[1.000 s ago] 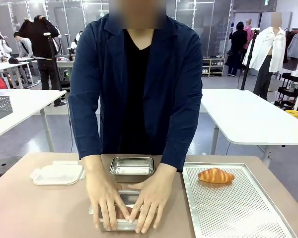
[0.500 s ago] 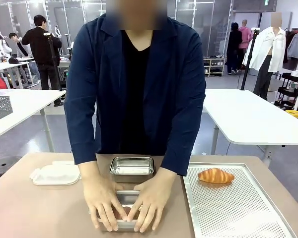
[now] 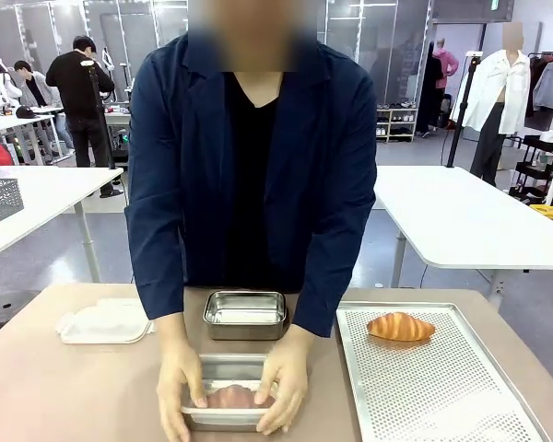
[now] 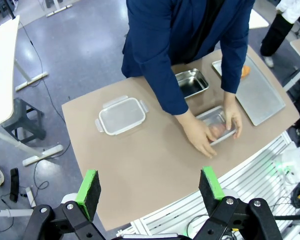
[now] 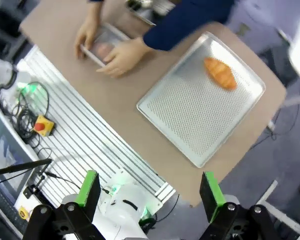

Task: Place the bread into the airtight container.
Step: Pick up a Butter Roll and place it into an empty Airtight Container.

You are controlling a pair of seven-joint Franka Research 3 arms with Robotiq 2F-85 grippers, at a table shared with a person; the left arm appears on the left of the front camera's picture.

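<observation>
The bread, a golden croissant [image 3: 401,326] [image 5: 221,73], lies at the far end of a perforated metal tray [image 3: 442,387] [image 5: 190,115] on the right of the table. Near the front edge stands a lidded steel container [image 3: 229,416] [image 4: 219,128] with something pinkish-brown inside, and the person's hands [image 3: 286,387] grip its two ends. An open steel container [image 3: 245,313] [image 4: 191,83] stands just behind it. My left gripper [image 4: 150,187] and right gripper [image 5: 150,190] both hang open high above the table, holding nothing.
A white plastic lid with clip tabs [image 3: 104,324] [image 4: 121,116] sits at the table's left. The person leans over the table's middle from the far side. Cables and a yellow box with a red button [image 5: 42,126] lie beyond the table's near edge.
The person's hands have slid from flat on top of the near container to its two ends, so its contents now show. Neither gripper's jaws have changed.
</observation>
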